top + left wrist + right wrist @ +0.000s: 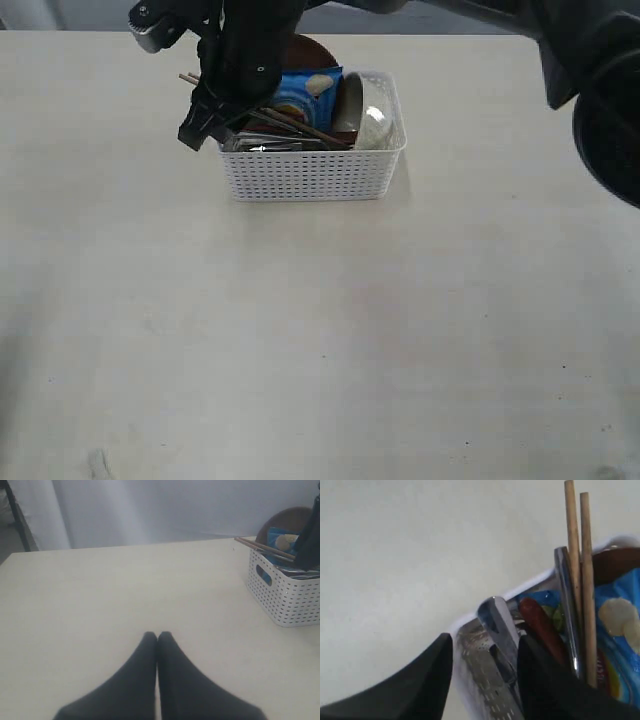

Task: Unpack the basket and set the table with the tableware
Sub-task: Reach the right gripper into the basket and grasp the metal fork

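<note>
The white basket (310,175) stands at the back of the table (320,330). It holds a blue chips bag (305,92), a dark brown plate (315,52), an off-white bowl (378,125), chopsticks (300,125) and steel cutlery. My right gripper (205,125) reaches across to the basket's left end. In the right wrist view the right gripper (485,642) is open, its fingers on either side of the basket's wall (470,625) and a steel handle (497,622). Beside that handle lie the red-brown spoon (540,625), another steel handle (567,605) and the chopsticks (577,555). My left gripper (157,636) is shut and empty above bare table.
From the left wrist view the basket (285,600) is far off to one side, with the chopsticks (262,548) poking over its rim. A pale curtain hangs behind the table's far edge (125,547). The right arm's dark links (590,80) cross above the table's back right.
</note>
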`<state>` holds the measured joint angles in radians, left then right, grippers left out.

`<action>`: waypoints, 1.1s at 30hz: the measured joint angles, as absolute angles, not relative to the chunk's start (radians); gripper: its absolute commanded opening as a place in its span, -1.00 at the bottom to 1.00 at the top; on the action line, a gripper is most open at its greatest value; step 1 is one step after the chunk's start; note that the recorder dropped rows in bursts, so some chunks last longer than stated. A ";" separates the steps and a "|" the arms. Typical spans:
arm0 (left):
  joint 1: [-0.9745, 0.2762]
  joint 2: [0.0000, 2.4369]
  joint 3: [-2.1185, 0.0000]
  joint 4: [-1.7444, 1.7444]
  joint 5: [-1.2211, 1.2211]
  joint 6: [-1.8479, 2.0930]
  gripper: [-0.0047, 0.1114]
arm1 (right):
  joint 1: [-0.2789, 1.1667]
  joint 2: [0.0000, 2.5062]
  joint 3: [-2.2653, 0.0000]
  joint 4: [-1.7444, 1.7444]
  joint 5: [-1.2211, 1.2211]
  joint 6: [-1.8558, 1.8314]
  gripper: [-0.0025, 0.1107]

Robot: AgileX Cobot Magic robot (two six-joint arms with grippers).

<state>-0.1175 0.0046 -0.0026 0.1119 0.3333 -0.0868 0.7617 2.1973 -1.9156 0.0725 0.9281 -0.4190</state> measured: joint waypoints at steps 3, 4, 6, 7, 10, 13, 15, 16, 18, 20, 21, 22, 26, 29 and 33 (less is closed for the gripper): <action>-0.118 0.005 -0.003 0.112 0.333 -0.087 -0.92 | 0.762 2.204 -1.918 0.066 0.935 -0.442 -0.23; -0.118 0.005 -0.003 0.112 0.333 -0.087 -0.92 | 0.762 2.210 -1.919 0.064 0.940 -0.451 -0.23; -0.118 0.005 -0.003 0.112 0.333 -0.087 -0.92 | 0.762 2.221 -1.919 0.062 0.945 -0.468 -0.23; -0.118 0.005 -0.003 0.112 0.333 -0.087 -0.92 | 0.763 2.224 -1.922 0.059 0.949 -0.472 -0.23; -0.118 0.005 -0.003 0.112 0.333 -0.087 -0.92 | 0.764 2.227 -1.926 0.059 0.947 -0.477 -0.23; -0.118 0.005 -0.003 0.112 0.333 -0.087 -0.92 | 0.766 2.229 -1.926 0.061 0.931 -0.478 -0.23; -0.118 0.005 -0.003 0.112 0.333 -0.087 -0.92 | 0.766 2.231 -1.926 0.043 0.910 -0.479 -0.23; -0.118 0.005 -0.003 0.112 0.333 -0.087 -0.92 | 0.766 2.234 -1.926 0.022 0.904 -0.479 -0.23; -0.118 0.005 -0.003 0.112 0.333 -0.087 -0.92 | 0.766 2.238 -1.926 -0.018 0.899 -0.482 -0.23; -0.118 0.005 -0.003 0.112 0.333 -0.087 -0.92 | 0.766 2.242 -1.926 -0.052 0.899 -0.479 -0.23; -0.118 0.005 -0.003 0.112 0.333 -0.087 -0.92 | 0.766 2.244 -1.926 -0.066 0.899 -0.471 -0.23; -0.118 0.005 -0.003 0.112 0.333 -0.087 -0.92 | 0.766 2.244 -1.926 -0.072 0.899 -0.468 -0.23; -0.118 0.005 -0.003 0.112 0.333 -0.087 -0.92 | 0.766 2.249 -1.926 -0.072 0.899 -0.462 -0.23; -0.118 0.005 -0.003 0.112 0.333 -0.087 -0.92 | 0.766 2.269 -1.926 -0.062 0.904 -0.472 -0.23; -0.118 0.005 -0.003 0.112 0.333 -0.087 -0.92 | 0.769 2.286 -1.927 -0.067 0.893 -0.493 -0.28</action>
<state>-0.1175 0.0046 -0.0026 0.1119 0.3333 -0.0868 0.7694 2.2859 -1.9272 -0.0673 0.8934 -0.4929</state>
